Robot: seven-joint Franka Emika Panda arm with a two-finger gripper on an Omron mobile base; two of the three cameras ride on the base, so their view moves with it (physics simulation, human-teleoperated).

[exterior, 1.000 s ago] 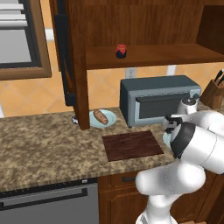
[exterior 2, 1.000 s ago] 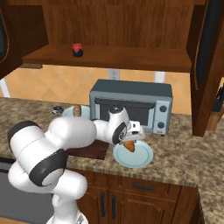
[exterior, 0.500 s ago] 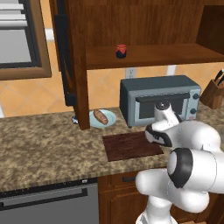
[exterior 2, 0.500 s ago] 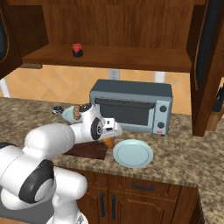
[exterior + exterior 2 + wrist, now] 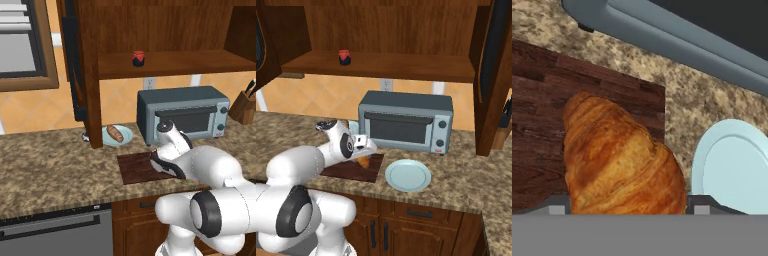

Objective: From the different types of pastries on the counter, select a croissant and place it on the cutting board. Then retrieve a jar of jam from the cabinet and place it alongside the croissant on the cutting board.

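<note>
Gripper (image 5: 362, 159) clamped on croissant (image 5: 619, 160), hanging just above cutting board (image 5: 135, 167) near its toaster-side right edge; long axis points downward.

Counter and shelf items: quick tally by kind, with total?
Pastries: 2, the croissant and a brown loaf
Pale blue plates: 2
Cutting board: 1
Jam jar: 1
Toaster oven: 1
Knife block: 1
Small black-and-silver item: 1
Total: 9

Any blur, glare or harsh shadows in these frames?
Left base view: sharp, evenly lit, cabinet interior dim. Right base view: crisp, no glare on toaster oven. Hand view: croissant close and slightly soft, cutting board grain clear.
</note>
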